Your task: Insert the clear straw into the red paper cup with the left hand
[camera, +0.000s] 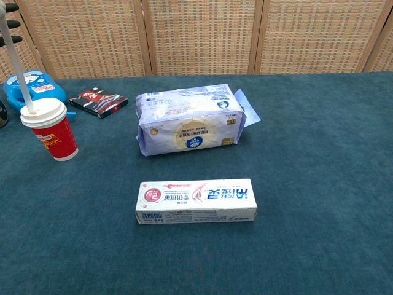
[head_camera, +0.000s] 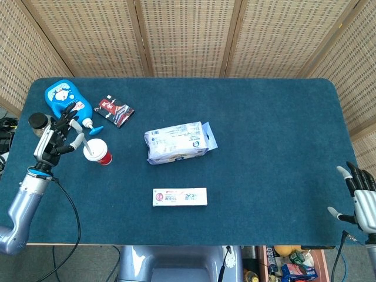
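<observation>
The left robot hand [head_camera: 57, 134] grips the clear straw [camera: 17, 67] near the table [head_camera: 264, 147] edge; the straw leans with its lower end at the lid of the red paper cup [camera: 50, 131], seemingly in the lid hole, though depth is unclear; right of the cup lie a tissue pack [head_camera: 177, 141] and toothpaste box [head_camera: 180, 197]; far right, the right robot hand [head_camera: 359, 198] hangs empty, fingers spread.

Left hand [camera: 8, 7]: chest view, cut by top-left edge, fingertips only. Clear straw [camera: 16, 64]: top cropped. Right hand [head_camera: 362, 200]: head view, partly cropped at right edge.
</observation>
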Robot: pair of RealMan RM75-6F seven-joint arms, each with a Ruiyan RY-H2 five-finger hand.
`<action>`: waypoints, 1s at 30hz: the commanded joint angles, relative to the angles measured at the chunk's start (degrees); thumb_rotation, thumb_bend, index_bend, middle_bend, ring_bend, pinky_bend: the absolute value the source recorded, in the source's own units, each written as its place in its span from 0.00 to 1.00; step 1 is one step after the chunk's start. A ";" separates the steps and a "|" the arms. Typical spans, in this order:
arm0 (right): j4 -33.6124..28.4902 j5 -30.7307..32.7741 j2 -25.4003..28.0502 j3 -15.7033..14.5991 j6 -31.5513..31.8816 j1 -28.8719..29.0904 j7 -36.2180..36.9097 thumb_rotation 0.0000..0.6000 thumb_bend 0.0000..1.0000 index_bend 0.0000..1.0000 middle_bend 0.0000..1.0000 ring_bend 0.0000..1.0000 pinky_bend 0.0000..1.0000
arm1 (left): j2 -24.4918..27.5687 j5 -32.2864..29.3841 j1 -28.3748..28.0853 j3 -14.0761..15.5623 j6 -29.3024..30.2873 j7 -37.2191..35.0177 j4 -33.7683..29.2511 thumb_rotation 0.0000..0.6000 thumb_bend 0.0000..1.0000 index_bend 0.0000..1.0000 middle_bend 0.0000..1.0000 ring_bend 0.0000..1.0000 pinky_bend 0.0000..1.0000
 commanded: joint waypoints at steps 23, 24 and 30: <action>0.13 0.05 -0.03 -0.07 -0.23 0.05 0.00 1.00 0.00 0.00 0.00 0.00 0.00 | -2.74 0.50 -0.40 0.90 -0.49 -2.12 4.19 1.00 0.44 0.64 0.00 0.00 0.00; 0.14 0.06 -0.03 -0.07 -0.26 0.06 0.02 1.00 0.00 0.00 0.00 0.00 0.00 | -2.93 0.54 -0.46 0.92 -0.48 -2.13 4.44 1.00 0.44 0.64 0.00 0.00 0.00; 0.22 0.24 -0.07 -0.02 -0.45 0.12 0.08 1.00 0.00 0.00 0.00 0.00 0.00 | -4.15 1.00 -0.87 0.91 -0.03 -2.27 5.65 1.00 0.44 0.64 0.00 0.00 0.00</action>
